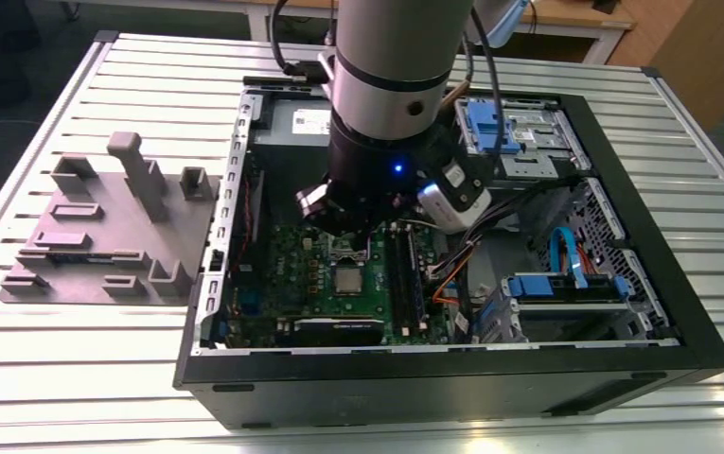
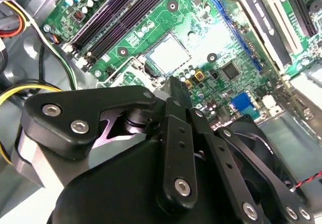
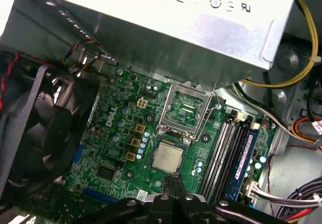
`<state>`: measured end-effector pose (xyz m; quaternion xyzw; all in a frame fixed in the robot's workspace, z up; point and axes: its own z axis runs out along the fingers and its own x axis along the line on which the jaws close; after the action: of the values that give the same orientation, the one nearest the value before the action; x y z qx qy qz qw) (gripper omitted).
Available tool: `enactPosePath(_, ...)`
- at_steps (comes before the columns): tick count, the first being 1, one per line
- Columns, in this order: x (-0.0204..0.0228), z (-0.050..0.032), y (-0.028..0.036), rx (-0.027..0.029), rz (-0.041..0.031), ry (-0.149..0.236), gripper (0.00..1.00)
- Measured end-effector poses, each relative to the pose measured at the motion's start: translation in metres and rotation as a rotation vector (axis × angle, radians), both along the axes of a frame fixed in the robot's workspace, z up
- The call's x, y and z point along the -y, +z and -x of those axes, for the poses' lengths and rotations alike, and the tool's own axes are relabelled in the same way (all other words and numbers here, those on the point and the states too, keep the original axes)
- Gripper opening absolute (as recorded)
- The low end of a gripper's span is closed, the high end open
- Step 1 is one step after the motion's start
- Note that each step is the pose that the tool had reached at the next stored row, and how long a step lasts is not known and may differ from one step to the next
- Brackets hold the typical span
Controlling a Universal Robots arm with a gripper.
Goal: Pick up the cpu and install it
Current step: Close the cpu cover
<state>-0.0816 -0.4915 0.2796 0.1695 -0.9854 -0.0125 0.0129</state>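
an open computer case lies on its side on a slatted metal desk, with a grey block of raised shapes beside it toward the exterior view's left. the robot arm reaches down into the case over the green board.

the cpu, a small silvery square chip, lies flat on the green board just beside the socket frame, which stands hinged open. in the second wrist view the cpu appears as a pale square among the board's parts. in the exterior view the cpu lies just below the arm's tip.

the pincer hovers above the chip, and its fingertips look drawn narrow and close together, holding nothing; there appears to be a gap between it and the chip.

judging from this, the chip already sits in its socket, but i cannot tell which step is in hand. to do it well, the pincer should move gently and not nudge the chip, since a tilted chip could harm the fine contacts underneath.
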Motion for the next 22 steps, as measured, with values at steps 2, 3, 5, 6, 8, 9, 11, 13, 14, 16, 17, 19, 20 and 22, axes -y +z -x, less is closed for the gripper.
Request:
enactPosePath(2,0.0,0.0,0.0,0.0,0.0,0.013,0.1)
enactPosePath(3,0.0,0.0,0.0,0.0,0.0,0.018,0.1)
enactPosePath(5,0.0,0.0,0.0,0.0,0.0,0.025,0.1)
enactPosePath(6,0.0,0.0,0.0,0.0,0.0001,0.028,0.1)
enactPosePath(8,0.0,0.0,0.0,0.0,0.0,0.033,0.1)
enactPosePath(9,0.0,0.0,0.0,0.0,0.0,0.036,0.1)
enactPosePath(11,0.0,0.0,0.0,0.0,0.0,0.042,0.1)
enactPosePath(13,0.0,0.0,0.0,0.0,0.0,0.049,0.1)
enactPosePath(14,0.0,0.0,0.0,0.0,0.0,0.052,0.1)
enactPosePath(16,0.0,0.0,0.0,0.0,0.0,0.059,0.1)
enactPosePath(17,0.0,0.0,0.0,0.0,0.0,0.062,0.1)
enactPosePath(19,0.0,0.0,0.0,0.0,0.0,0.068,0.1)
enactPosePath(20,0.0,0.0,0.0,0.0,0.0,0.071,0.1)
enactPosePath(22,0.0,0.0,0.0,0.0,0.0,0.077,0.1)
